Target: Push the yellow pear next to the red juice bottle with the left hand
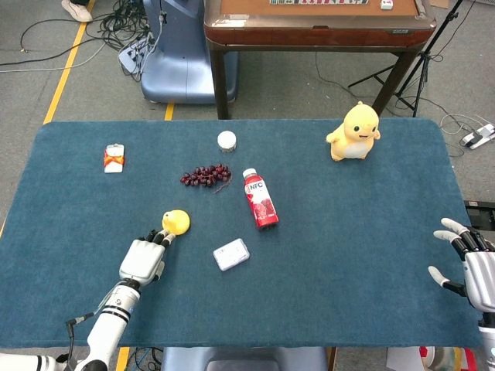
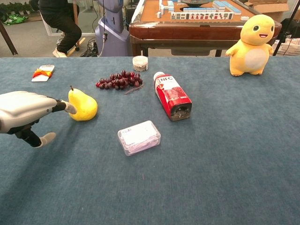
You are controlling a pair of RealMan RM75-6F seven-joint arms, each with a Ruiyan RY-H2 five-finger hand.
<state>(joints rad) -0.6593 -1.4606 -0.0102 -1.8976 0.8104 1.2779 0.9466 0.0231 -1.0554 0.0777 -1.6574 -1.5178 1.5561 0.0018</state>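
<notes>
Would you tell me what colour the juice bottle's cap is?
White; the juice bottle's cap shows best in the chest view.

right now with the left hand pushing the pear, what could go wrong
1. The pear stands upright with only the left hand's fingers against its side, so it may topple or roll away.
2. The clear box lies near the way to the juice bottle and could get bumped.
</notes>
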